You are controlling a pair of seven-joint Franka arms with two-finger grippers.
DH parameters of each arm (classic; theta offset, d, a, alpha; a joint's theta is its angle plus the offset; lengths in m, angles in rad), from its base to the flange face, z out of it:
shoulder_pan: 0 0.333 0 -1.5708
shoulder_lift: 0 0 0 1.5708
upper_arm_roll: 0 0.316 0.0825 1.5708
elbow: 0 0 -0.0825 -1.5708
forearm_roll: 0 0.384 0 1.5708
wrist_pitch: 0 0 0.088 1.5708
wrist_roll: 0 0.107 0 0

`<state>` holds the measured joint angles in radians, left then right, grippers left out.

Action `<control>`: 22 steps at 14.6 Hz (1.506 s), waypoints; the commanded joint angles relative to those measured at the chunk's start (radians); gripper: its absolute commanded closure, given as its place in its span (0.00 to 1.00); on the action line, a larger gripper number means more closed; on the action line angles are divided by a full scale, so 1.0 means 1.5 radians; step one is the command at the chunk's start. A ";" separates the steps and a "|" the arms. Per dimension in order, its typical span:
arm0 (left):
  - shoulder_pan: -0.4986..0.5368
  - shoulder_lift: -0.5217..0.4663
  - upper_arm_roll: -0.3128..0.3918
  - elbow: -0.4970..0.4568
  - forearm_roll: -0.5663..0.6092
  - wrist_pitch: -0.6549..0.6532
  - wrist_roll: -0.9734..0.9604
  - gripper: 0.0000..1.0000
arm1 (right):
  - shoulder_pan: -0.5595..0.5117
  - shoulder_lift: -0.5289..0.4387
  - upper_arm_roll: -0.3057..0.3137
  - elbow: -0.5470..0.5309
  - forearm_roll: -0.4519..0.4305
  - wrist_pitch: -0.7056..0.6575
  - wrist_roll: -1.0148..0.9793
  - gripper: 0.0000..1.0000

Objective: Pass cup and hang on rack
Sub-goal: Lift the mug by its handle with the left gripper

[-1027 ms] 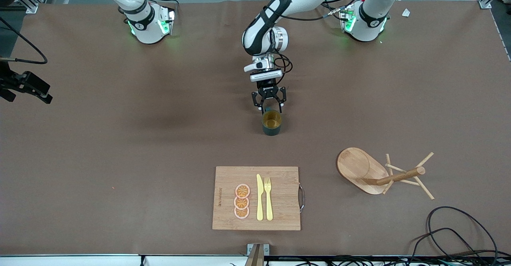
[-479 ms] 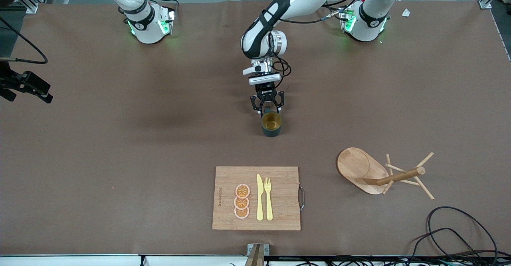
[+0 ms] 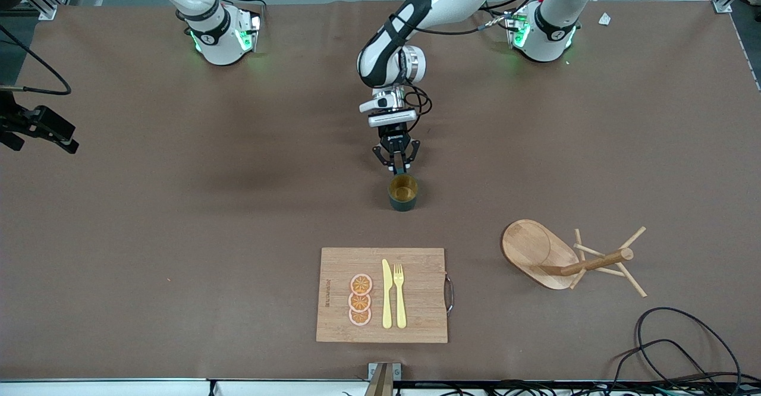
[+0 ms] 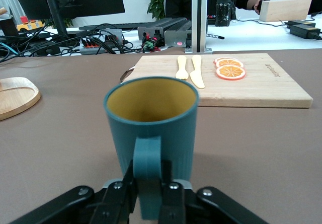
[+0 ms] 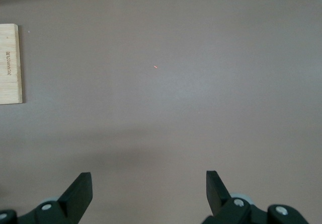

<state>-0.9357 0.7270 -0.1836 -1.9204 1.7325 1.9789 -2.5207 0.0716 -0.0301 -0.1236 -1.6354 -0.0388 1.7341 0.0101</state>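
Right claw (image 5: 148, 194) waits, fingers spread, over bare table (image 3: 178, 217) at frame left. Mid-frame, your left claw (image 3: 396, 163) is clamped on the cup's (image 3: 403, 192) handle; cup upright on table. Lower right: rack (image 3: 565, 256).

Teal-green cup (image 3: 403, 192), yellowish-tan inside, upright on the tabletop (image 3: 178, 217) mid-table, handle (image 4: 147, 173) pinched by the left hand (image 3: 397, 162). Light wooden rack (image 3: 562, 257), oval base, thick post, thin pegs, stands nearer the front camera than the cup, toward the left arm's end.
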 commanded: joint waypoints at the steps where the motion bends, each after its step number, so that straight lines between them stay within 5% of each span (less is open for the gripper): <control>1: 0.001 -0.003 -0.003 0.018 -0.004 -0.004 0.002 0.94 | -0.008 -0.013 0.009 -0.006 -0.006 -0.007 -0.006 0.00; 5: 0.000 -0.019 -0.011 0.077 -0.101 -0.004 0.064 0.97 | -0.008 -0.013 0.009 -0.007 -0.006 -0.008 -0.006 0.00; 13: 0.027 -0.077 -0.009 0.297 -0.455 -0.003 0.322 1.00 | -0.008 -0.013 0.009 -0.006 -0.006 -0.008 -0.006 0.00; 22: 0.244 -0.224 -0.006 0.316 -0.820 -0.003 0.653 1.00 | -0.007 -0.013 0.009 -0.001 -0.006 -0.008 -0.006 0.00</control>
<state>-0.6424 0.4353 -0.1839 -1.4369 0.5979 1.9779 -1.6252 0.0717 -0.0303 -0.1219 -1.6301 -0.0388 1.7309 0.0098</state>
